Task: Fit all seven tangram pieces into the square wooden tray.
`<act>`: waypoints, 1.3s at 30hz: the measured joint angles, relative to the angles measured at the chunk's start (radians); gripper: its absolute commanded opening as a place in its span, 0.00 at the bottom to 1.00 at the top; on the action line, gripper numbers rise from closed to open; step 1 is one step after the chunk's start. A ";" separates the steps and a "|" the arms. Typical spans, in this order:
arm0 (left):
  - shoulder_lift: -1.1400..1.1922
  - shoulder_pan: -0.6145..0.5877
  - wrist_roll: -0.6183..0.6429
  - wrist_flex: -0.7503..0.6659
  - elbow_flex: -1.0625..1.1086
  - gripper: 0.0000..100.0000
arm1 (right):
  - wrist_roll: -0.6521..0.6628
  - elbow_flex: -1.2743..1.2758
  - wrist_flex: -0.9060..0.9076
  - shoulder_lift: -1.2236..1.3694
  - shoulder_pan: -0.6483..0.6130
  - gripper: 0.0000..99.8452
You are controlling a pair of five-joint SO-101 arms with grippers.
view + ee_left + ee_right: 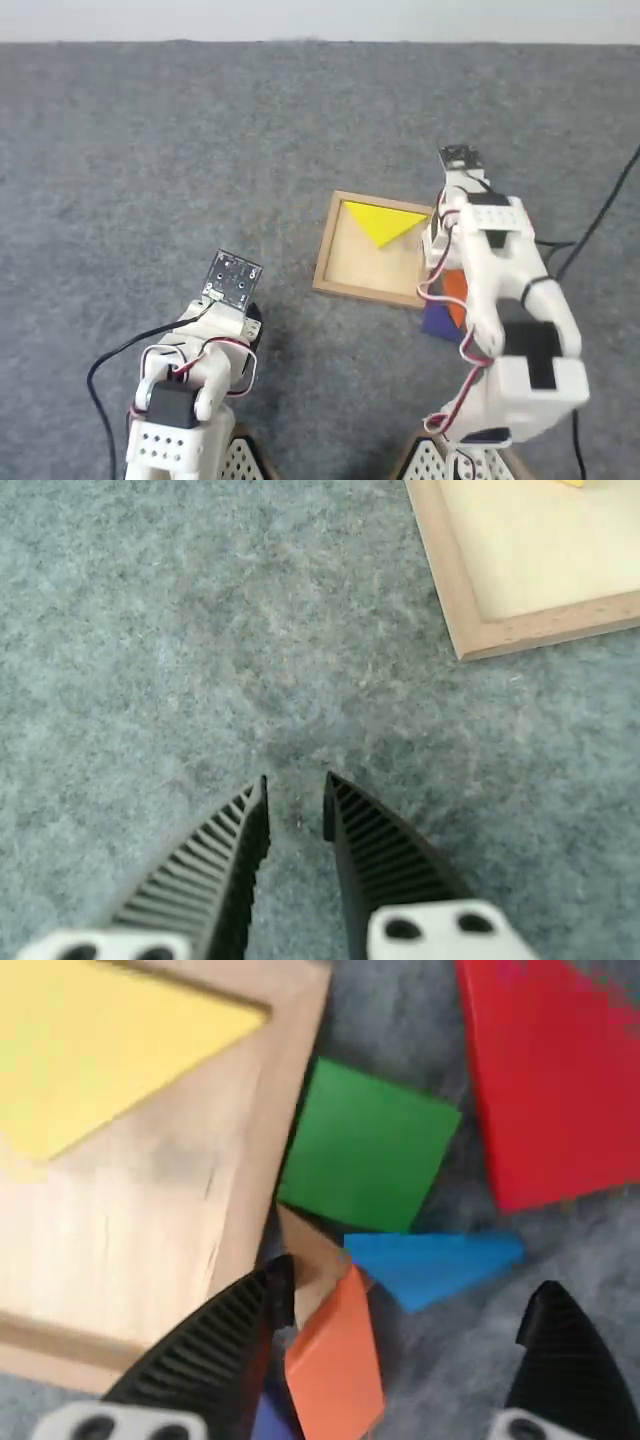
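Hovering beside the tray, the right gripper is spread wide above the green square, blue triangle and orange piece. The red piece lies just past them. The yellow triangle sits inside the tray. The left gripper, narrowly parted, points at the carpet near a tray corner.

Grey short-pile felt covers the counter edge to edge, mottled, with loose fibres visible just ahead of the left claw. Well beyond that claw, a pale wall meets the counter's back edge in a straight line. Light even, diffuse; shadows soft, faint.
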 measured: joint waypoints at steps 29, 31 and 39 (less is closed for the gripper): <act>0.000 0.000 0.000 0.000 0.000 0.09 | 0.034 -0.146 0.031 -0.080 -0.163 0.36; 0.000 0.000 0.000 0.000 0.000 0.09 | 0.034 -0.083 0.064 -0.192 -0.133 0.36; 0.000 0.000 0.000 0.000 0.000 0.09 | 0.084 0.152 0.077 -0.296 -0.064 0.36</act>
